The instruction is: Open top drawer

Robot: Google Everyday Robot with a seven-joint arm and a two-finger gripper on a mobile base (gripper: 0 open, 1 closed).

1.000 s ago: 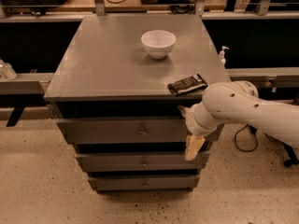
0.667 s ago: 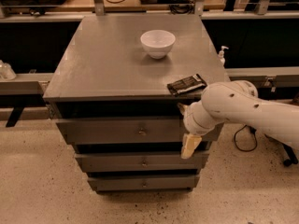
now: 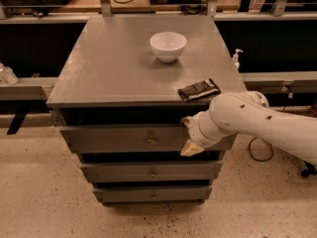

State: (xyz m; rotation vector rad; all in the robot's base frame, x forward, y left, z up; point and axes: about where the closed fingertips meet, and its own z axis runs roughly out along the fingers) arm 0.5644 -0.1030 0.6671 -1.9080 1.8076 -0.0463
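The top drawer (image 3: 124, 139) is the widest grey front, just under the cabinet's top, with a small metal knob (image 3: 151, 141) at its centre. Its front sits close to the cabinet body and no inside shows. My gripper (image 3: 189, 135) is at the right part of this drawer front, to the right of the knob, at the end of my white arm (image 3: 257, 125) coming in from the right. One tan fingertip (image 3: 187, 120) shows at the drawer's upper edge and the other at its lower edge. The jaws stand apart, with nothing held.
Two shorter grey drawers (image 3: 148, 172) lie below. On the cabinet top (image 3: 109, 68) stand a white bowl (image 3: 168, 45) and a dark snack packet (image 3: 198, 89) near the front right edge. A rail and a small bottle (image 3: 236, 58) are at the right, speckled floor around.
My gripper has shifted slightly left along the top drawer front. The drawer, bowl and packet have not moved.
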